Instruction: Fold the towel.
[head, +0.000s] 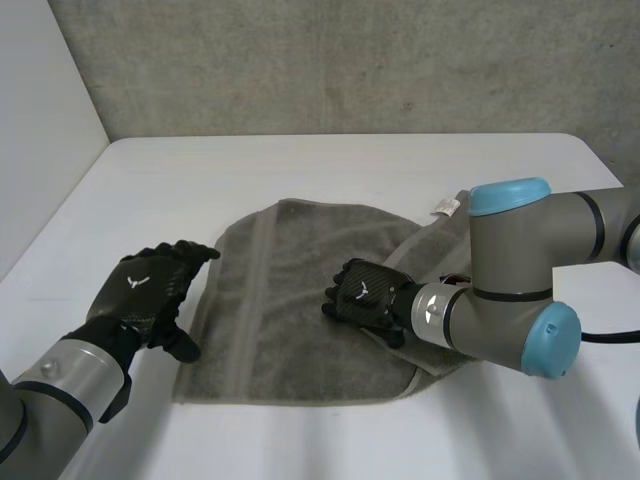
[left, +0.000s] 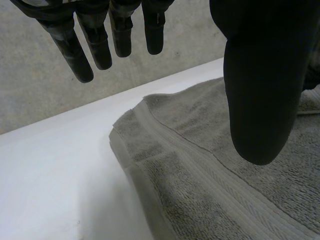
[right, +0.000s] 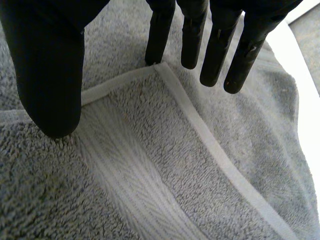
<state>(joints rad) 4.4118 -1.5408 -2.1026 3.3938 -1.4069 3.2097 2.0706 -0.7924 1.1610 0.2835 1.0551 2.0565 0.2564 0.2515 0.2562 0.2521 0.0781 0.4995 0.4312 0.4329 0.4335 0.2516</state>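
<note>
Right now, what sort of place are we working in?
Probably a lab or test cell, not a home: a plain white table boxed by a raw concrete wall and a white side panel, with one grey towel.

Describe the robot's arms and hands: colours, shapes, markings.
The left arm and right arm are grey cylinders; the right one bears round light-blue caps. The left hand and right hand are black, with a small white emblem on each back.
</note>
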